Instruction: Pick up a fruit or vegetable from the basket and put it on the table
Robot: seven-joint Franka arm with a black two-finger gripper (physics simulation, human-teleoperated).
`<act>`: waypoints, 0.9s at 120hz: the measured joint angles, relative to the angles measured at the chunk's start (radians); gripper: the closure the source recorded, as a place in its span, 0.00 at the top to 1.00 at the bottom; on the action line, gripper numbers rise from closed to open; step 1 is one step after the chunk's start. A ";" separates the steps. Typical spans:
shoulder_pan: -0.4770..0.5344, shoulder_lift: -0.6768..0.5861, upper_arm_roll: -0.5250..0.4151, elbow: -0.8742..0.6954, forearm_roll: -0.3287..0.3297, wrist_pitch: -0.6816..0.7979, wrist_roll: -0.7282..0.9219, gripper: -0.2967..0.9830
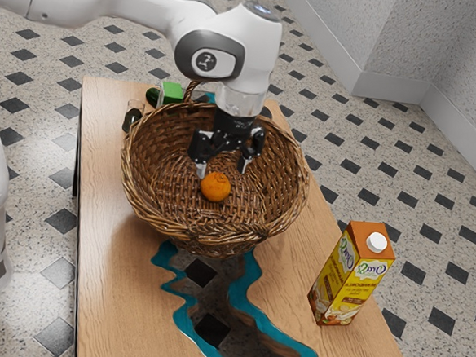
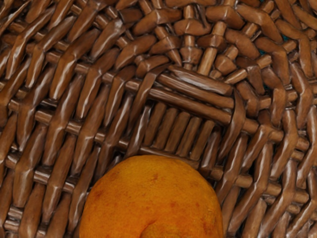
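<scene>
1. Hanging down into the wicker basket (image 1: 170,215), the arm (image 1: 115,5) has its jaws spread wide, nothing between them, right over the orange (image 1: 215,187). And there's the target, lying low inside the basket, no lift yet!
2. Why that pose? Pointing downward looks like the smart call: it clears the high woven rim, and the wide spread should let the jaws straddle a round fruit. The basket itself sits well back on the counter (image 1: 111,300), with bare wood in front that would suit the drop-off; the carton (image 1: 349,284) stands upright, well apart from the action.
3. Over to the views! The exterior view gives the spread of the jaws and the room around the basket; the wrist view gives the pitted orange skin up close, plus a patch of parallel slats (image 2: 173,131) in the weave.
4. Next, it seems, comes a short drop, then a squeeze. Careful, though: an off-centre pinch could send that fruit rolling, or scrape the wicker.
</scene>
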 joint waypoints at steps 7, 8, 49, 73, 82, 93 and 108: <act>0.000 0.006 0.000 -0.011 -0.002 0.010 0.007 0.77; 0.000 0.007 0.000 -0.012 -0.003 0.011 0.008 0.77; 0.007 0.050 0.000 -0.020 -0.014 0.055 0.037 0.77; 0.012 0.051 0.001 -0.052 -0.023 0.084 0.048 0.77; 0.023 0.051 0.001 -0.055 -0.029 0.092 0.051 0.77; 0.029 0.055 0.001 -0.057 -0.039 0.099 0.054 0.77; 0.029 0.058 -0.003 -0.060 -0.046 0.112 0.058 0.77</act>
